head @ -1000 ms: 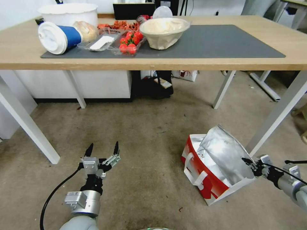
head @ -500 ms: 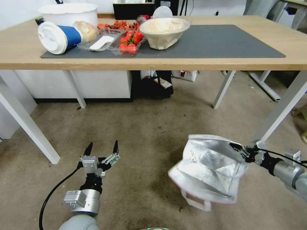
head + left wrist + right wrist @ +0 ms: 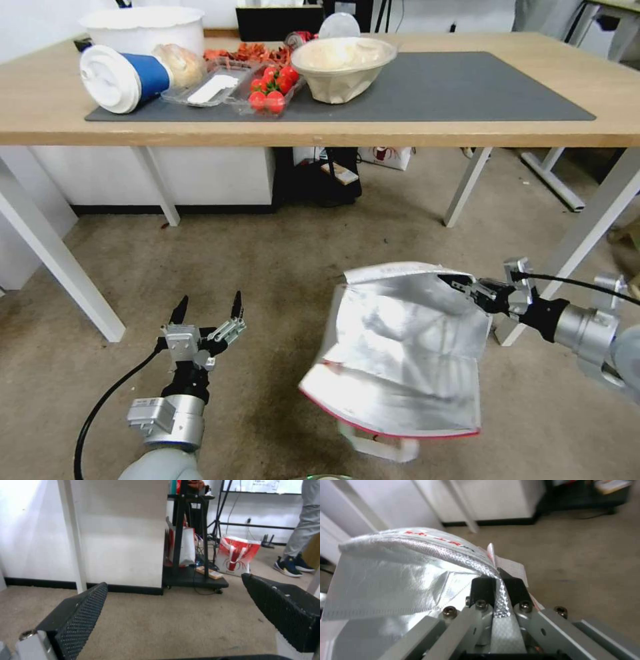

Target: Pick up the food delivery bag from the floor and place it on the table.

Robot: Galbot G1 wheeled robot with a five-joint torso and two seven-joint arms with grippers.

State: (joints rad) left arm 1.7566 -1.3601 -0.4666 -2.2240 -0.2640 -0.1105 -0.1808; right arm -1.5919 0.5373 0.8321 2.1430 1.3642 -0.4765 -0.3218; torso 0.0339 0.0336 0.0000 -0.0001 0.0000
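Observation:
The food delivery bag (image 3: 400,353) hangs above the floor (image 3: 280,280), its silver foil lining facing me, a red edge and a white strap handle at its bottom. My right gripper (image 3: 457,283) is shut on the bag's upper right rim; the right wrist view shows the foil edge (image 3: 500,592) pinched between both fingers. My left gripper (image 3: 208,312) hovers low over the floor at the lower left, open and holding nothing, its two black pads (image 3: 80,615) spread wide. The table (image 3: 467,130) with its dark grey mat (image 3: 467,87) stands behind and above the bag.
On the mat's left half lie a blue-and-white cup (image 3: 123,79), a tomato tray (image 3: 270,87) and a white bowl (image 3: 343,67). White table legs (image 3: 580,233) stand close to the right arm. A black cart (image 3: 196,575) and another red-and-white bag (image 3: 236,557) sit under the table.
The right gripper has lifted the bag off the floor and carried it up and leftward; the bag has swung so its foil side faces me. The left arm has barely moved.

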